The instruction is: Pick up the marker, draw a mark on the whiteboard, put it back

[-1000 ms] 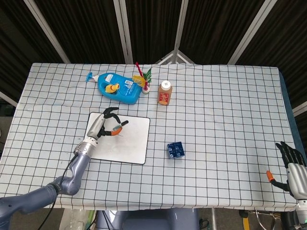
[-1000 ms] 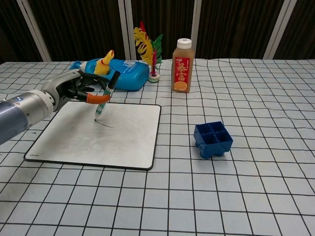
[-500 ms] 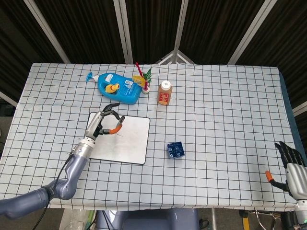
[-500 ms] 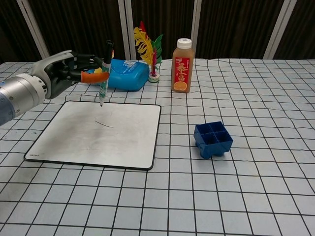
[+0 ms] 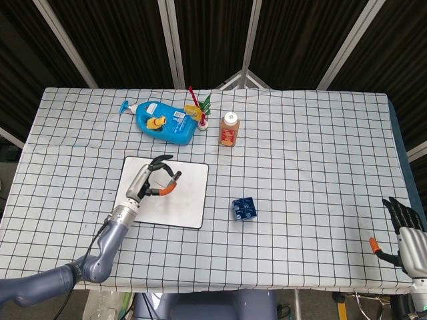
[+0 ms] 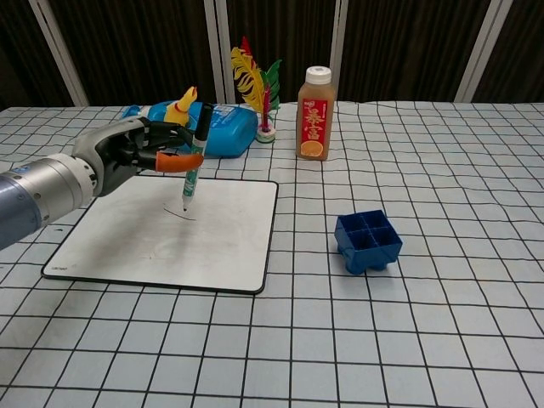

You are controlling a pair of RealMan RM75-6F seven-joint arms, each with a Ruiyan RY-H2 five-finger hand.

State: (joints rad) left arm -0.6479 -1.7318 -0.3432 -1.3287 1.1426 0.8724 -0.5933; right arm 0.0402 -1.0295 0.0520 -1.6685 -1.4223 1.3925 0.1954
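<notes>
While the left hand (image 6: 140, 153) pinched the marker (image 6: 195, 158) nearly upright, its tip hung just over the whiteboard (image 6: 229, 246) toward twelve o'clock. The right hand (image 5: 407, 230) sat spread, well apart at the table's edge.

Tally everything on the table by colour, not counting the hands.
Blue: 2, the detergent bottle and the compartment box
Orange: 1, the juice bottle
White: 1, the whiteboard
Green and black: 1, the marker
Multicoloured: 1, the feather shuttlecock
Yellow: 1, the toy chicken
Total: 7
</notes>
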